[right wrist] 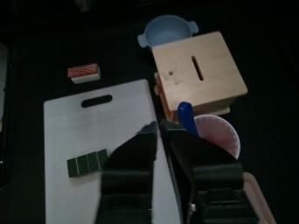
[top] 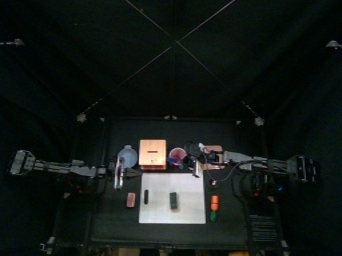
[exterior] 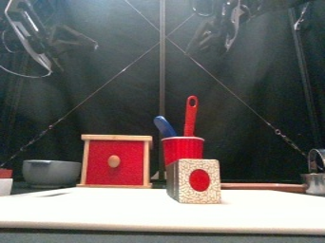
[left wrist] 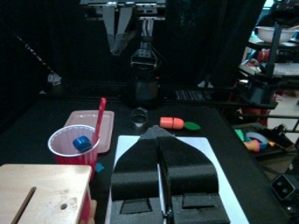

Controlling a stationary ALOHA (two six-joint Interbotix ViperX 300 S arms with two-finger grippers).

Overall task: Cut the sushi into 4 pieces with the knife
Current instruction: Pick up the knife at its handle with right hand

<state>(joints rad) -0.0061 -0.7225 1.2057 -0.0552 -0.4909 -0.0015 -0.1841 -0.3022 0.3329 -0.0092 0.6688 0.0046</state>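
Sushi roll (top: 174, 199) lies on the white board (top: 158, 210), lower middle of the top view. Blue knife (exterior: 164, 126) and red knife (exterior: 191, 112) stand in the red cup (exterior: 181, 150). Left claw (left wrist: 158, 143) and right claw (right wrist: 162, 132) hang high, both pressed together, empty.

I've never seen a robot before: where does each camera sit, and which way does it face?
Top: high above, looking down at the table; left arm and right arm show.
Front: at the table's front edge, looking level at sushi, cup, box; arms overhead.
Left wrist: on the left arm, looking across the board; left tool shows.
Right wrist: on the right arm, looking down; right tool shows.
Shared: both wrist views show cup and box.
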